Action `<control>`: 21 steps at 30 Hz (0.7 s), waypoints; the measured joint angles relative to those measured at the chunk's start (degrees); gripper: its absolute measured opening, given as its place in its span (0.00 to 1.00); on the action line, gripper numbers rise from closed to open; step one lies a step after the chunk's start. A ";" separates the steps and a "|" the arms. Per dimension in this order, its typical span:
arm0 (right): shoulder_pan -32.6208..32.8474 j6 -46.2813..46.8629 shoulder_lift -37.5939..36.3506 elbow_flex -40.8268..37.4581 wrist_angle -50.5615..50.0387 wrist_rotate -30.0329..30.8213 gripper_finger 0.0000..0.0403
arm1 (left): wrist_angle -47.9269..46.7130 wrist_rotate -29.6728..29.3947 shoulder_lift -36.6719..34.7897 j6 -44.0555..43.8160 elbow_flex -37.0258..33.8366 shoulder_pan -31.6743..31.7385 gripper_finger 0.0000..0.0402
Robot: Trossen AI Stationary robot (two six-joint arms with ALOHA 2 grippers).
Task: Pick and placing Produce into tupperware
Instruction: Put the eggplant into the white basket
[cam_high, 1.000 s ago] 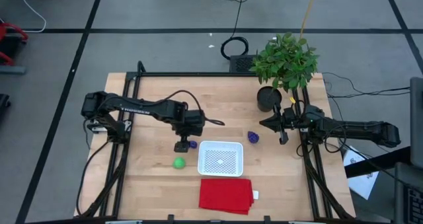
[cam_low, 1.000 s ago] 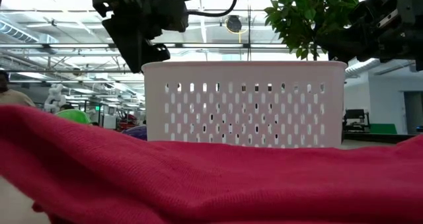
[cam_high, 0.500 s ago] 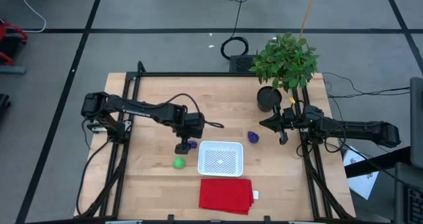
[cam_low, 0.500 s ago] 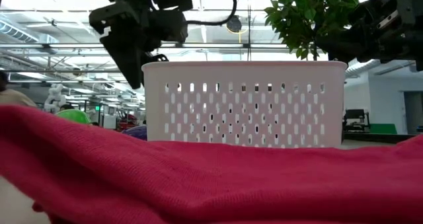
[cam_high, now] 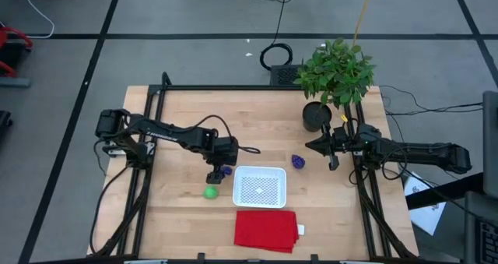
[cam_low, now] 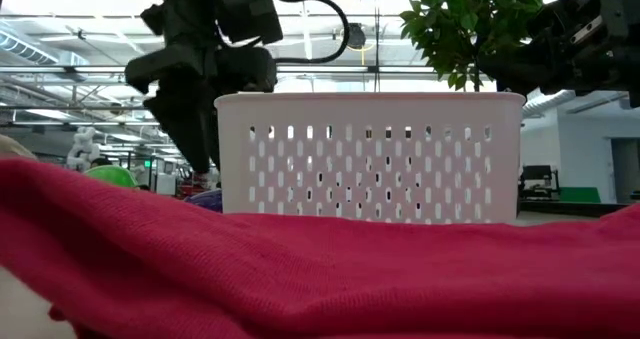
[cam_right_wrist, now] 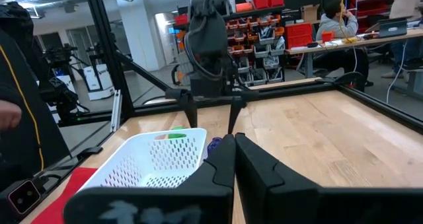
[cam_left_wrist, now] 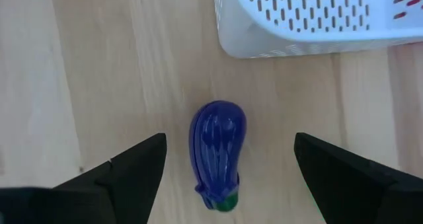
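Tupperware: white plastic tub (cam_high: 260, 186), roughly square with rounded corners, slotted walls and a dotted mesh floor; it sits at lower centre of the high view.
Purple piece: a glossy, ribbed, oblong lump (cam_left_wrist: 217, 145) with a green cap, lying on the bench just left of the tub and apart from its corner.
Second purple piece: a small dark lump (cam_high: 297, 161) to the right of the tub, near the right arm's fingers.
Green ball: bright and round (cam_high: 210, 192), on the bench to the lower left of the tub, just below the left gripper.
Left gripper: (cam_high: 215, 173) hangs low over the first purple piece; its fingers (cam_left_wrist: 125, 174) stand wide apart, one on each side of the lump, not touching it.
Right gripper: (cam_high: 327, 147) waits at the right of the bench, pointing toward the centre; its fingers (cam_right_wrist: 225, 164) lie together with nothing between them.
Bench: pale wood planks (cam_high: 257, 124) with visible grain, framed by dark metal rails.
Cloth: a flat red knitted piece (cam_high: 267, 230) below the tub; in the low view it fills the foreground and hides the tub's base.
Plant: a leafy green plant in a dark pot (cam_high: 336, 75) at the upper right of the bench, beside the right arm.
Room: grey floor with dark lines and cables around the bench; shelves with red bins and a seated person (cam_right_wrist: 328, 26) show far behind.
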 joint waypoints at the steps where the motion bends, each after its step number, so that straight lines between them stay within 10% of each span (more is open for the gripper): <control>1: 0.00 0.00 0.02 0.01 0.00 0.01 0.00 | 0.49 0.00 0.00 0.08 -0.51 0.00 0.84; 21: 0.00 0.00 0.10 0.00 -0.08 0.02 0.00 | 13.11 -3.17 4.44 1.79 -7.29 -0.15 0.84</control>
